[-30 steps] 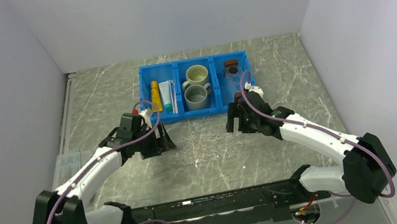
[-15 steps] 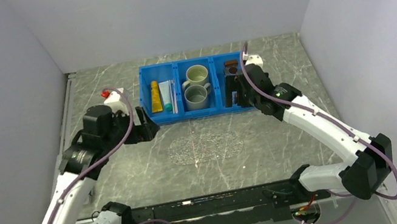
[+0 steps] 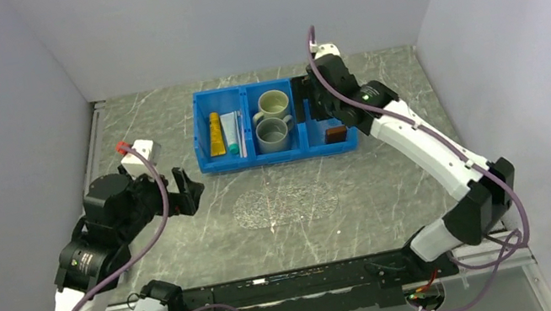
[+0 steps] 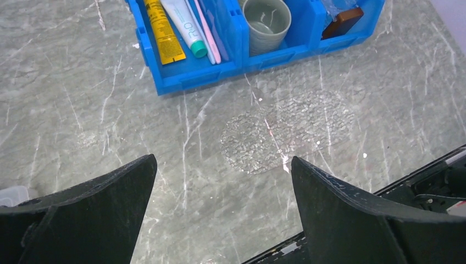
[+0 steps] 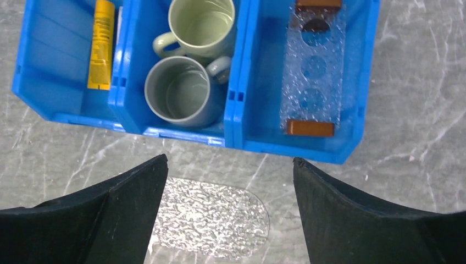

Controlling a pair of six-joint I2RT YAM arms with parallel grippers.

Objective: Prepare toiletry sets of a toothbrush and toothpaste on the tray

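Observation:
The blue bin [image 3: 202, 147] holds everything. In its left compartment lie a yellow toothpaste [image 4: 164, 33], a white toothpaste with a teal cap [image 4: 184, 25] and a thin pink toothbrush [image 4: 207, 33]. The clear tray [image 5: 312, 71] with brown end blocks [image 5: 310, 128] lies in the right compartment. My right gripper [image 5: 230, 159] hangs open above that compartment [image 3: 318, 109], holding nothing. My left gripper [image 4: 222, 159] is open over bare table, near and left of the bin [image 3: 184, 190].
Two grey-green mugs [image 5: 184, 96] [image 5: 200, 25] fill the bin's middle compartment. A clear textured oval patch [image 3: 285, 203] lies on the marble table in front of the bin. Grey walls close the sides and back. The black base rail [image 3: 296, 289] runs along the near edge.
My left arm has drawn back to the left, away from the bin, its jaws opening wider. My right arm has risen and now hangs above the bin's right compartment.

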